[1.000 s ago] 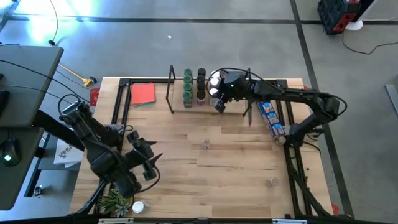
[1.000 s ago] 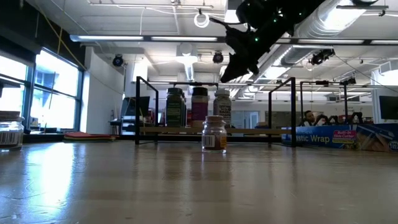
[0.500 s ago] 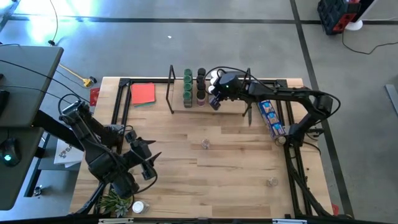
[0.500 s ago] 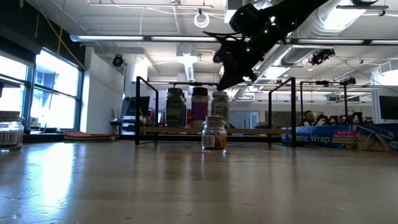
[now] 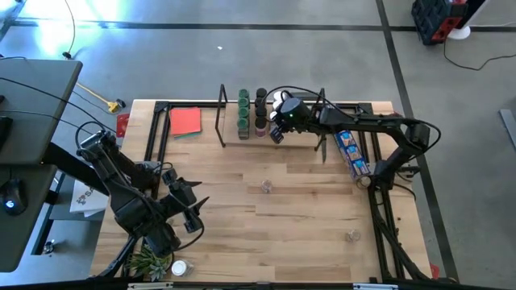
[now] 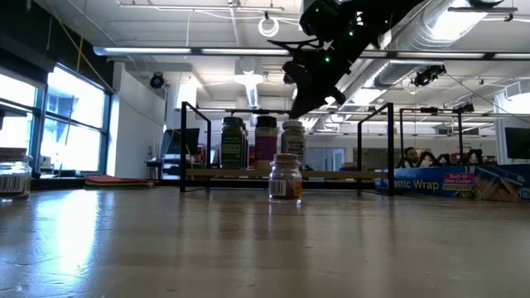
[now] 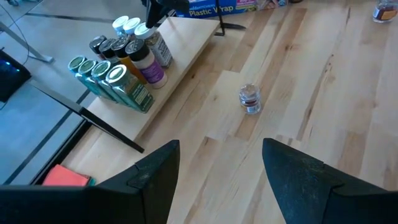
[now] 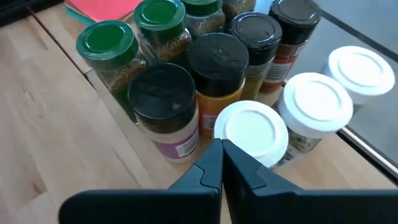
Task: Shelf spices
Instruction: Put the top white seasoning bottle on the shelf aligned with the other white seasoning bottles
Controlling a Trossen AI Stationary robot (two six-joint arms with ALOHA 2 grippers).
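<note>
Spices (image 5: pixel 260 112) rowed on shelf (image 5: pixel 298 133), far bench (image 5: pixel 306 217). Right claw (image 5: pixel 276 134) clenched, empty, shifted left over white-lid jars. Loose jar (image 5: pixel 265 186) mid-bench pending. Left claw (image 5: pixel 193 217) released, near-left.

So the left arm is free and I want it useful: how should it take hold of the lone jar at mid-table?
Grip the jar across its round body just under the lid, coming straight down from above. It stands upright and alone on the table, so both sides are clear for the fingers. The left gripper already stands open near the front left; the right gripper is shut over the shelf.
</note>
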